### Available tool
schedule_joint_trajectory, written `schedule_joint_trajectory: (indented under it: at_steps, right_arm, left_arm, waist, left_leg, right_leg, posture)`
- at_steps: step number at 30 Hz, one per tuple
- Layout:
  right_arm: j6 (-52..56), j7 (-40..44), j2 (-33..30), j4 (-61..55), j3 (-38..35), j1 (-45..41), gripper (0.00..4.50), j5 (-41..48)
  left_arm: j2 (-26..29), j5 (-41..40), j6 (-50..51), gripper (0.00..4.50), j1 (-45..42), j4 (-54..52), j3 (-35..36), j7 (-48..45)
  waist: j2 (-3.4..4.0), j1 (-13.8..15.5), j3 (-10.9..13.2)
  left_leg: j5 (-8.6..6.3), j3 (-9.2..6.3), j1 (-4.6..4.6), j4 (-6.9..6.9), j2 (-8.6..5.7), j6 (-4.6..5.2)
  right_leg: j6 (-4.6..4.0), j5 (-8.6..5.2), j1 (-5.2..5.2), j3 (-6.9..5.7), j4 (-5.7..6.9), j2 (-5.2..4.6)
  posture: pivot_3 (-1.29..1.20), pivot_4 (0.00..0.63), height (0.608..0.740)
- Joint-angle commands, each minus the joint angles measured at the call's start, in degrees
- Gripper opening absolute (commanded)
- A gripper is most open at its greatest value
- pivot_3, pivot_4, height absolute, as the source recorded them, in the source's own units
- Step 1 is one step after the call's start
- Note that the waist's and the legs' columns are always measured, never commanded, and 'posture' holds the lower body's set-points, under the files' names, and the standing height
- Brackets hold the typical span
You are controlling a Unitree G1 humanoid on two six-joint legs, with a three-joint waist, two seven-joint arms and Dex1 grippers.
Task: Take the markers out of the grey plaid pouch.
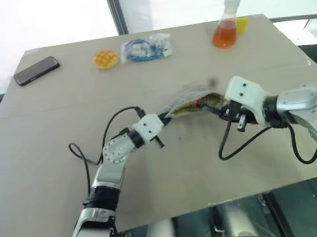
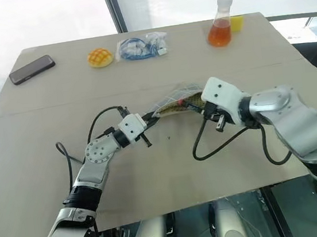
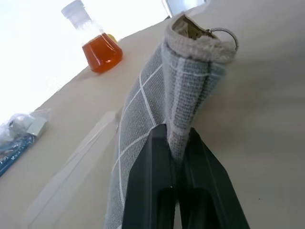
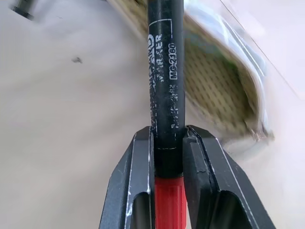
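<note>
The grey plaid pouch [image 1: 187,104] hangs lifted over the middle of the table, held by my left gripper. My left gripper [image 3: 177,136] is shut on a folded edge of the pouch [image 3: 183,81], near its end with a metal ring. My right gripper [image 4: 167,134] is shut on one of the markers [image 4: 162,71], a black barrel with white print and a red end. The marker's far end points at the pouch's open mouth, where the yellowish lining [image 4: 214,86] shows. Whether that end is still inside the mouth I cannot tell. Anything else inside the pouch is hidden.
Along the table's far edge lie a black phone [image 1: 37,70], a yellow round bun-like thing [image 1: 105,59], a clear bag with blue cable [image 1: 147,47] and a flask of orange liquid [image 1: 225,26]. Black cables loop from both wrists onto the table [image 1: 51,183].
</note>
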Motion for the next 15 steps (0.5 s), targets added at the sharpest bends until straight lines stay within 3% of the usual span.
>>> schedule_joint_trajectory:
  at_steps: [1,4,5,7,9,11,13,14,15]
  right_arm:
    - [-10.37,-5.21,-3.34,5.32,-4.38,8.79,0.37,-5.09]
    - [-21.19,-8.8,-0.42,17.43,-2.99,11.59,0.37,-7.61]
    - [-24.02,-9.43,0.96,20.12,-2.31,11.29,1.13,-8.16]
    - [-28.45,-11.59,4.09,23.15,-2.66,10.76,1.75,-8.75]
    - [-30.15,-12.06,5.78,21.86,-5.06,11.93,2.67,-7.81]
    - [-30.17,-9.66,4.63,18.61,-7.21,14.03,2.67,-6.06]
    - [-25.31,-5.61,4.62,10.22,-15.08,15.98,2.67,2.28]
    - [-22.51,-4.66,5.11,6.57,-18.69,16.11,2.0,6.19]
    - [-19.72,-4.1,5.7,3.56,-21.52,15.84,1.7,9.82]
  left_arm:
    - [0.7,-10.9,7.71,0.03,1.26,-3.9,4.05,-5.09]
    - [1.35,-17.62,14.23,0.03,1.36,-4.88,6.08,-9.63]
    - [1.37,-19.06,16.0,0.0,1.24,-5.13,6.42,-10.66]
    - [1.29,-21.37,19.42,0.0,1.13,-5.71,6.78,-12.3]
    - [1.51,-23.56,22.56,0.0,1.5,-6.47,7.09,-14.44]
    - [1.73,-24.7,24.11,0.0,2.03,-7.12,7.47,-15.8]
    - [1.95,-24.78,24.34,0.0,3.01,-7.47,7.66,-16.45]
    - [2.03,-24.78,24.4,0.0,3.41,-7.6,7.74,-16.67]
    - [2.07,-24.74,24.34,0.0,3.75,-7.69,7.83,-16.82]
  waist:
    - [-0.04,-0.17,-0.02]
    - [-0.03,-0.82,-0.01]
    - [0.02,-0.9,0.02]
    - [0.03,-1.06,0.03]
    - [0.05,-1.09,0.04]
    - [0.08,-0.94,0.05]
    - [0.09,-0.41,0.07]
    - [0.09,-0.28,0.07]
    - [0.1,-0.22,0.07]
  left_leg:
    - [-0.01,0.01,0.0,0.0,-0.01,0.02]
    - [-0.01,0.15,0.11,0.01,0.03,0.02]
    - [-0.01,0.13,0.13,0.03,0.06,0.02]
    - [0.0,0.1,0.2,0.05,0.06,0.02]
    - [0.0,-0.02,0.19,0.11,0.11,0.02]
    - [0.01,-0.06,0.16,0.11,0.11,0.01]
    - [0.01,-0.05,0.13,0.1,0.1,0.01]
    - [0.0,-0.04,0.07,0.09,0.09,0.01]
    - [0.0,-0.03,0.1,0.08,0.09,0.01]
  right_leg:
    - [0.02,0.0,0.01,0.0,-0.02,0.0]
    - [0.15,-0.05,0.02,0.12,-0.03,0.1]
    - [0.17,-0.06,0.02,0.11,0.02,0.14]
    - [0.17,-0.07,0.02,0.12,0.14,0.17]
    - [0.16,-0.06,0.03,0.13,0.17,0.29]
    - [0.16,-0.06,0.02,0.13,0.19,0.32]
    - [0.16,-0.06,0.03,0.15,0.16,0.31]
    - [0.16,-0.06,0.02,0.15,0.1,0.3]
    - [0.14,-0.04,0.05,0.19,0.06,0.31]
  posture:
    - [0.0,0.15,0.74]
    - [0.0,0.15,0.74]
    - [0.0,0.15,0.74]
    - [0.0,0.15,0.74]
    - [0.0,0.15,0.74]
    - [0.0,0.15,0.74]
    - [0.0,0.15,0.74]
    - [0.0,0.15,0.74]
    - [0.0,0.15,0.74]
